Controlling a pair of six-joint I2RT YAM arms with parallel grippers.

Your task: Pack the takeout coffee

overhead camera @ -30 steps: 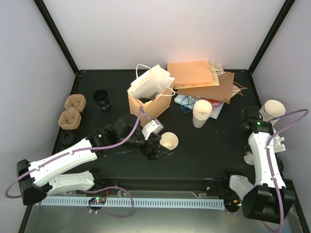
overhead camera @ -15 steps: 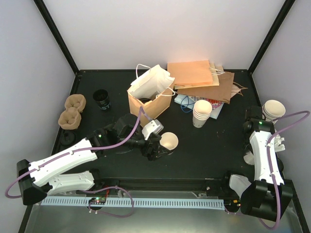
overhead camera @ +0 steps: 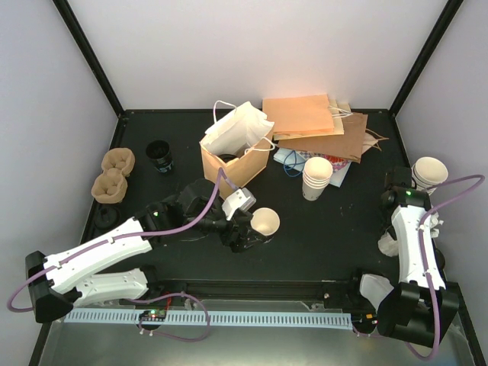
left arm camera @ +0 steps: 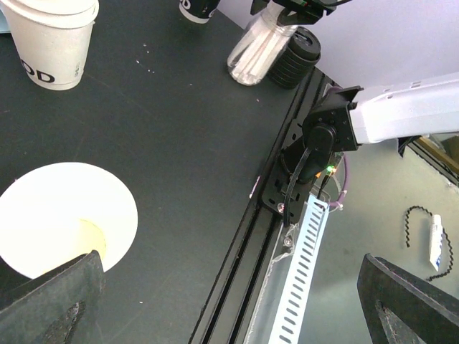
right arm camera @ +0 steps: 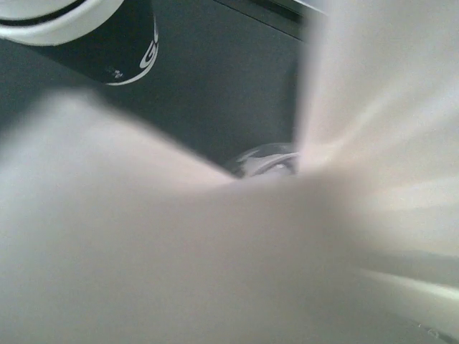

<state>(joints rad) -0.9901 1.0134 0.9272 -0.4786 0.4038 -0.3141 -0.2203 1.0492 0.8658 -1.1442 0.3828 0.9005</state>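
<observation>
Black worktop (overhead camera: 335, 229). Directly on it:
- left edge: two brown pulp carriers (overhead camera: 113, 174), with a black cup (overhead camera: 159, 155) near them
- back: an open brown bag (overhead camera: 244, 164) and flat paper bags (overhead camera: 313, 122)
- centre: stacked white cups (overhead camera: 317, 178) and a lone lidless cup (overhead camera: 265, 222)
- far right: more stacked cups (overhead camera: 428, 172)

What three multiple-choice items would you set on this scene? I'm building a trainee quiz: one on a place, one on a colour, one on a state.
1. Where do the brown pulp trays lie?
A. by the table's left edge
B. at the rear right corner
C. in the middle

2. What colour is the lidless cup nearest the left gripper?
A. black
B. white
C. brown

3. How does the left gripper stand?
A. shut on a cup
B. shut on nothing
C. open

Key: 1 A, the trays sit far left; 2 B, its rim and wall are white; 3 C, its fingers stand wide apart.
</observation>
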